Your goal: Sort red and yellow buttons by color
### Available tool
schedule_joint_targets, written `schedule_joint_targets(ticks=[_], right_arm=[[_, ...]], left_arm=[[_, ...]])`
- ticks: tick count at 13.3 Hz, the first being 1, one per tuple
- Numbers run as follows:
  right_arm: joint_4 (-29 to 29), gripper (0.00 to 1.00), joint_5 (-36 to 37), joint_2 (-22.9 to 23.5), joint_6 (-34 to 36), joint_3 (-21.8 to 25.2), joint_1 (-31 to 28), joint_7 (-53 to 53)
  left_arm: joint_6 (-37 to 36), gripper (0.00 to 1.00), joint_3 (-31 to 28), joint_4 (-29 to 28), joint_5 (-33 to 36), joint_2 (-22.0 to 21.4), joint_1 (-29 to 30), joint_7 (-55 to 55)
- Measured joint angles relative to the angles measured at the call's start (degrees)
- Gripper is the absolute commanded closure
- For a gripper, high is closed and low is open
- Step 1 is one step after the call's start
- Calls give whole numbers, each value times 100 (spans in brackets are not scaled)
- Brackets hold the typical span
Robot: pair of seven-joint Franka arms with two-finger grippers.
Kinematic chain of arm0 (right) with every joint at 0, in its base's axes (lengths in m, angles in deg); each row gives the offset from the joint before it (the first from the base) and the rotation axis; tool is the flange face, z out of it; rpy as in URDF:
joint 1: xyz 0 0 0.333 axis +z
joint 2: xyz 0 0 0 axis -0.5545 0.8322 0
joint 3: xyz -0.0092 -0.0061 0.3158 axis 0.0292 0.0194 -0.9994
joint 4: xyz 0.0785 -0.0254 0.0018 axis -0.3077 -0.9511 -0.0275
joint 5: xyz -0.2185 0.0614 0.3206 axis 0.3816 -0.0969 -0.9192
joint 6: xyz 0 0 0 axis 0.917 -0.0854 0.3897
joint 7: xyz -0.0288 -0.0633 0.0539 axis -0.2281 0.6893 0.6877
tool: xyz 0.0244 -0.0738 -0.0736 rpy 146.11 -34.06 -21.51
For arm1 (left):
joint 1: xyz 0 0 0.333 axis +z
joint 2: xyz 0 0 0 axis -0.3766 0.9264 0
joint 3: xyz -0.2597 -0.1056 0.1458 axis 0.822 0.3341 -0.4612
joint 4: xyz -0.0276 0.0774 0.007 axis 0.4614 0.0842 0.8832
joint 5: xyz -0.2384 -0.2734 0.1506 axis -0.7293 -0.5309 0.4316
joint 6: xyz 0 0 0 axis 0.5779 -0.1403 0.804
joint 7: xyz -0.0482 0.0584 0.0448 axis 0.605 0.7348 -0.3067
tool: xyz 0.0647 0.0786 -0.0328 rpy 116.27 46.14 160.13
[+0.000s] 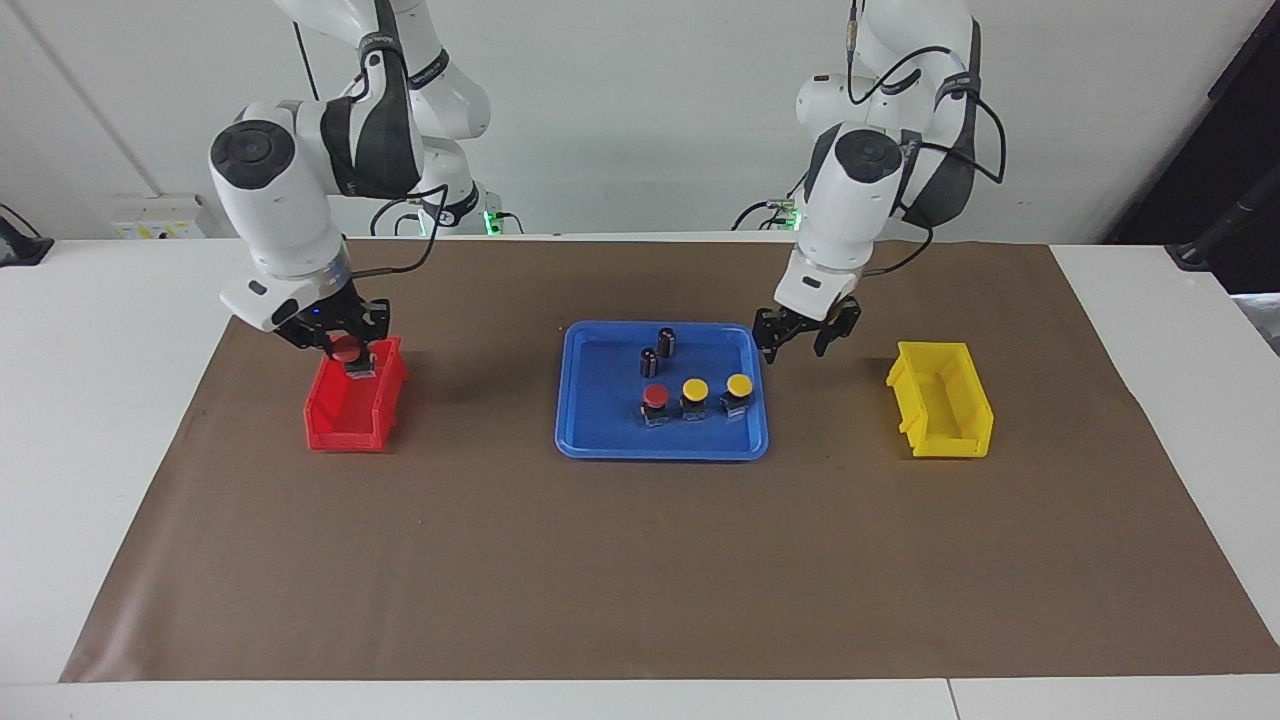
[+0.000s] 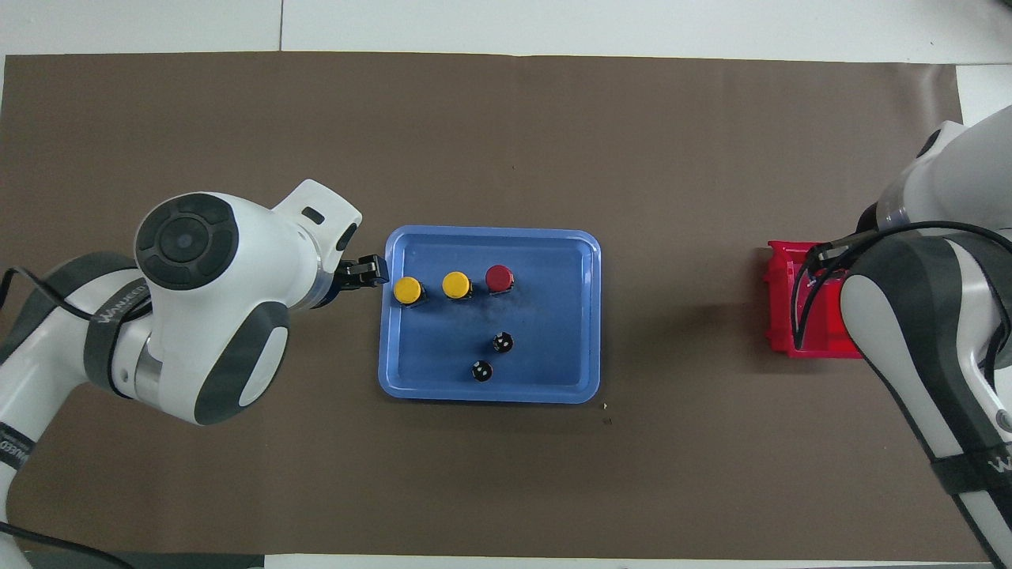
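Observation:
My right gripper [image 1: 349,356] is shut on a red button [image 1: 346,347] and holds it over the red bin [image 1: 340,428], at the bin's end farther from the robots. The blue tray [image 1: 600,442] holds a red button [image 1: 655,396] and two yellow buttons [image 1: 695,389] [image 1: 739,385] in a row. My left gripper [image 1: 806,336] is open and empty, just above the tray's edge toward the left arm's end, near the yellow buttons. In the overhead view the tray [image 2: 490,235], the yellow buttons [image 2: 407,290] [image 2: 456,284] and the red button [image 2: 499,278] show; the right gripper is hidden under its arm.
Two dark cylinders [image 1: 666,341] [image 1: 649,361] stand in the tray, nearer the robots than the buttons. A yellow bin [image 1: 945,415] sits toward the left arm's end of the brown mat; the overhead view hides it under the left arm. The red bin [image 2: 783,316] shows there partly.

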Motion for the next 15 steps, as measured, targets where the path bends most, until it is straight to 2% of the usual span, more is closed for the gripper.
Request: schedule_joint_targets(ticks=[4, 8, 9, 11, 12, 13, 14, 15], right_arm=[[-1126, 83, -335, -356, -1068, 11, -373, 500], [-1979, 83, -417, -558, -1950, 12, -406, 517], [-2171, 83, -431, -567, -2225, 13, -406, 517], [-2468, 83, -444, -568, -2572, 17, -409, 517], [-2592, 74, -444, -567, -2721, 21, -413, 516], [-2677, 51, -444, -567, -2820, 23, -416, 516], [-2702, 22, -444, -573, -2857, 24, -417, 516], [-2702, 18, -445, -577, -2857, 24, -418, 517]], left_arm=[[336, 19, -6, -3, 0, 311, -248, -316], [575, 21, -7, -42, 0, 527, -345, -420], [585, 22, -7, -51, 0, 537, -346, -426], [622, 31, -9, -79, 0, 537, -346, -430], [691, 32, -9, -96, 0, 537, -346, -433], [746, 32, -11, -105, 0, 537, -346, -436], [777, 32, -11, -113, 0, 538, -346, -437], [782, 32, -11, -128, 0, 539, -346, -439]])
